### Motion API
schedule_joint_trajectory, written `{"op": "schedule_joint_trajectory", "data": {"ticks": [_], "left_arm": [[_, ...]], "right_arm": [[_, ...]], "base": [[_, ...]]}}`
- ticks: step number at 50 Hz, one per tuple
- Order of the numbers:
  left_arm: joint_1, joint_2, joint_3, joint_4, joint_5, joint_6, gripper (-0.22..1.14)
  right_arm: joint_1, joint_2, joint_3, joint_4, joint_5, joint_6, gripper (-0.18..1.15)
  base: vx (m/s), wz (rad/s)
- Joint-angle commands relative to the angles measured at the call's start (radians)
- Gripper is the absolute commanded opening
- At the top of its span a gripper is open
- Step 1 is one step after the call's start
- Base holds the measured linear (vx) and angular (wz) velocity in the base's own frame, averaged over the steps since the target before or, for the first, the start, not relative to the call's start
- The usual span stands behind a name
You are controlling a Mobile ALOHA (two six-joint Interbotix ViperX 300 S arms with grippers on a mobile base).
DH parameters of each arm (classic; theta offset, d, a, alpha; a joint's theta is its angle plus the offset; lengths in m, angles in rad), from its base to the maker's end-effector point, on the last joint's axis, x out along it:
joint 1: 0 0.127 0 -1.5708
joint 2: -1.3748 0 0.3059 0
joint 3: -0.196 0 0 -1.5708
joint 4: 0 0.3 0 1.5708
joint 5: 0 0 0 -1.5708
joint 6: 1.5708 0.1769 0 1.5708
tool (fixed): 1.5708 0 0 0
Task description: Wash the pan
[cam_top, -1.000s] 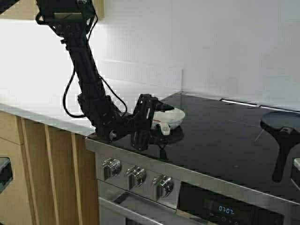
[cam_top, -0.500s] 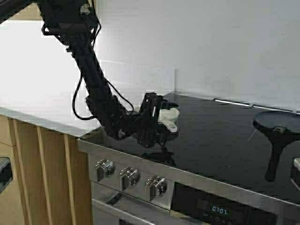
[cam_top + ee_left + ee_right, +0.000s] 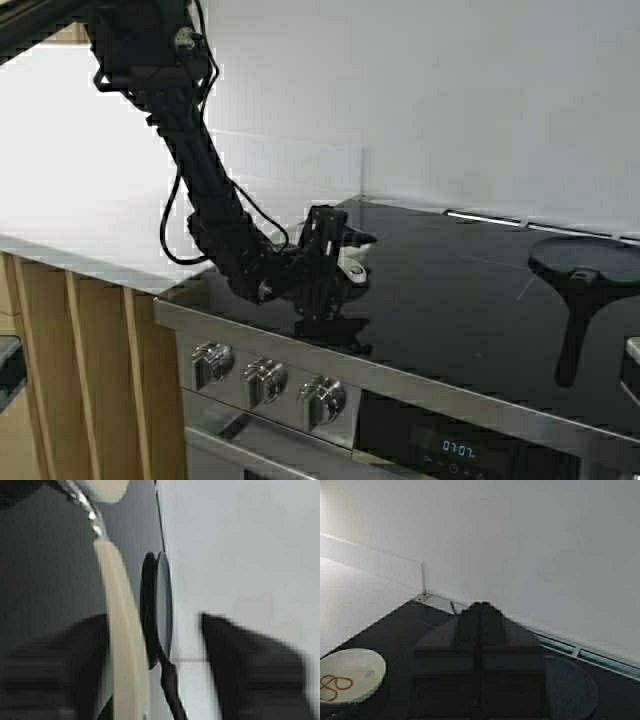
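Note:
The small white pan sits on the black cooktop near its left front corner, mostly hidden behind my left gripper. In the right wrist view the pan lies flat with red stains inside. In the left wrist view its handle shows between the fingers, against one finger, with a wide gap to the other. My left gripper is open around the handle. My right gripper is shut and empty above the cooktop, away from the pan.
A dark frying pan with a long black handle lies at the cooktop's right; it also shows in the right wrist view. Stove knobs line the front. A pale counter lies left. A wall stands behind.
The robot has moved, so the scene has shifted left in the high view. My left gripper has advanced over the pan and now hides more of it.

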Motion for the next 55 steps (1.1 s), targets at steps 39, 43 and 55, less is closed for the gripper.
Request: {"op": "schedule_joint_trajectory", "data": {"ticks": [39, 43, 55], "left_arm": [[-0.003, -0.270, 0.319, -0.012, -0.161, 0.006, 0.03], [-0.002, -0.310, 0.374, -0.009, -0.175, 0.017, 0.03], [-0.003, -0.394, 0.500, -0.006, -0.255, 0.028, 0.03]], "right_arm": [[0.002, 0.005, -0.011, 0.000, -0.005, 0.003, 0.07], [0.002, 0.005, -0.008, -0.002, -0.005, 0.002, 0.07], [0.003, 0.006, -0.011, -0.002, -0.005, 0.002, 0.07]], "base": [[0.00, 0.02], [-0.02, 0.17], [-0.02, 0.25]]}}
